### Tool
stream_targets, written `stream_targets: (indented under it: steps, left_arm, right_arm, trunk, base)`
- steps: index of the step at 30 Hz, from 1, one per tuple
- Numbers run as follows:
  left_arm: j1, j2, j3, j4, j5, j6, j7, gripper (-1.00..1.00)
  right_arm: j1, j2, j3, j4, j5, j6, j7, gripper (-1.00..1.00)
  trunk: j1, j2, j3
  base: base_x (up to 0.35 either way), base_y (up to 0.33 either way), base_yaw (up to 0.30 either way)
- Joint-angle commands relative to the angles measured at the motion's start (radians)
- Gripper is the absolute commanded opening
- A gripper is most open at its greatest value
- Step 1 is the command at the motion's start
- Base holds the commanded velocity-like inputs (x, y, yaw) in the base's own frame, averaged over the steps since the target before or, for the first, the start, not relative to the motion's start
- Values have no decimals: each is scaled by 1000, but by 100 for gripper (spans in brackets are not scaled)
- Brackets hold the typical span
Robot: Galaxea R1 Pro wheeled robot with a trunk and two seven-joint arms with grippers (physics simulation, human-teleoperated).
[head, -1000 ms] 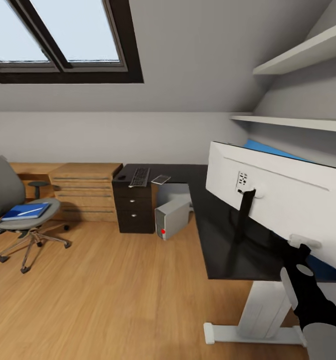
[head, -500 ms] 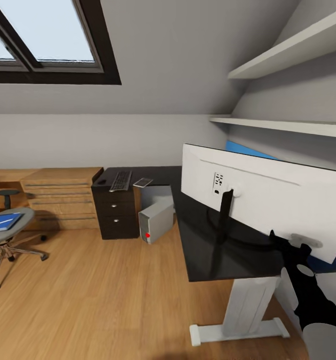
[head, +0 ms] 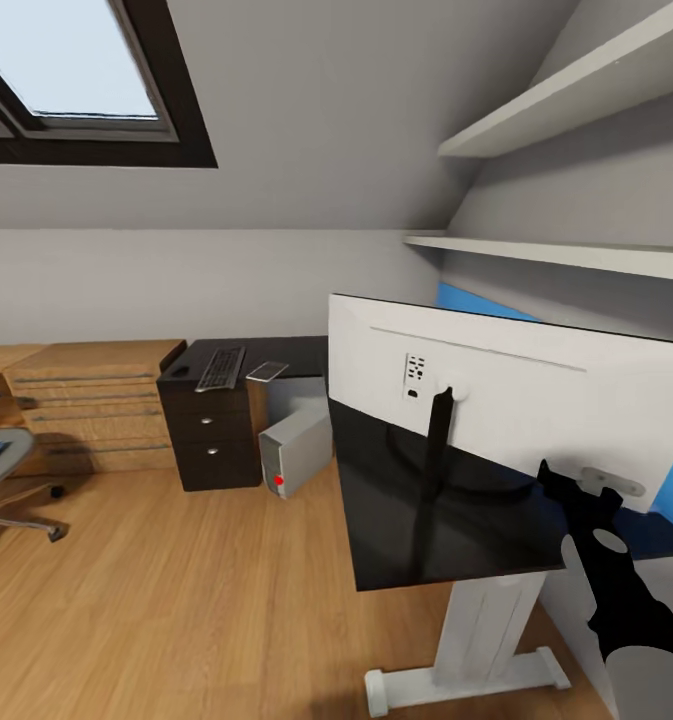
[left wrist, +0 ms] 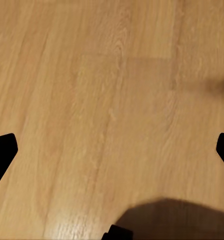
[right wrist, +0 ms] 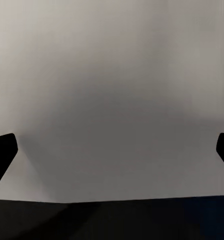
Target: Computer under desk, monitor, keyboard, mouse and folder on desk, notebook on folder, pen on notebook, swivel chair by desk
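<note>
Monitor (head: 516, 400) on the near end of the black table (head: 416, 510), pale back side turned to the camera, thin stem down to the tabletop. Keyboard (head: 220, 368) and notebook (head: 267, 371) side by side on the far end, above the black drawers (head: 212, 440). Computer (head: 296, 446) on the wooden floor (head: 166, 600) under the table. Swivel chair (head: 1, 470) well apart at the left edge. Right gripper (head: 579, 493) raised just before the monitor's lower back, jaws spread wide; left gripper (left wrist: 112, 150) over the floor, jaws spread wide too.

I count one monitor (head: 536, 395), one keyboard (head: 220, 368), one computer (head: 295, 447), one desk (head: 396, 520), two shelves (head: 566, 95).
</note>
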Motion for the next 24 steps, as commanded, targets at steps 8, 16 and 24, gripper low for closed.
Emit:
stream_targets:
  steps: [8, 16, 24]
  left_arm:
    - [0, 2, -6, -1, 11, -4, 6, 100]
    - [0, 2, -5, -1, 11, -5, 6, 100]
    - [0, 2, -5, -1, 11, -4, 6, 100]
  right_arm:
    - [0, 0, 1, -1, -6, -1, -3, 100]
    - [0, 0, 1, -2, -5, -1, -3, 100]
    - [0, 0, 2, 0, -6, -1, -3, 100]
  trunk:
    - [0, 0, -1]
    - [0, 0, -1]
    - [0, 0, -6]
  base:
    - [-22, -59, 0]
    - [-23, -289, 137]
    - [-1, -284, 242]
